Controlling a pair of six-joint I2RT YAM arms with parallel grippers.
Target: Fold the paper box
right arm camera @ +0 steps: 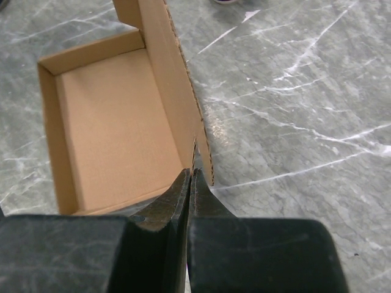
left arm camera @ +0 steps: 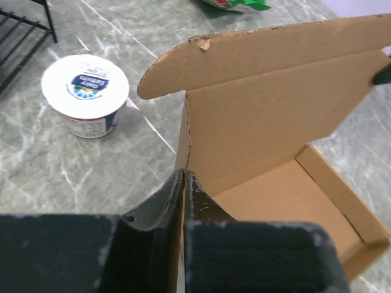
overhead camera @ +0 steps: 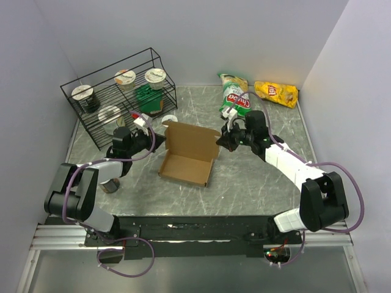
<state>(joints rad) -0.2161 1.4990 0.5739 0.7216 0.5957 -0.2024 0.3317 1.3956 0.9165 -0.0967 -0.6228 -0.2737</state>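
The paper box [overhead camera: 186, 162] is brown cardboard with its tray formed and its lid standing upright at the back. In the left wrist view the paper box [left arm camera: 263, 122] fills the right half. My left gripper [overhead camera: 160, 141] is at its back left corner, and there the left gripper [left arm camera: 184, 174] is shut on the side wall's edge, a brown strip showing between the fingers. My right gripper [overhead camera: 221, 141] is at the back right corner. In its own view the right gripper [right arm camera: 191, 173] is shut, tips against the corner edge of the paper box [right arm camera: 116, 122].
A black wire rack [overhead camera: 116, 101] with yogurt cups stands at the back left. A single yogurt cup [left arm camera: 85, 91] sits on the table just behind the box. A green chip bag [overhead camera: 235, 97] and a yellow chip bag [overhead camera: 276, 93] lie at the back right. Another cup [overhead camera: 110, 185] lies by the left arm.
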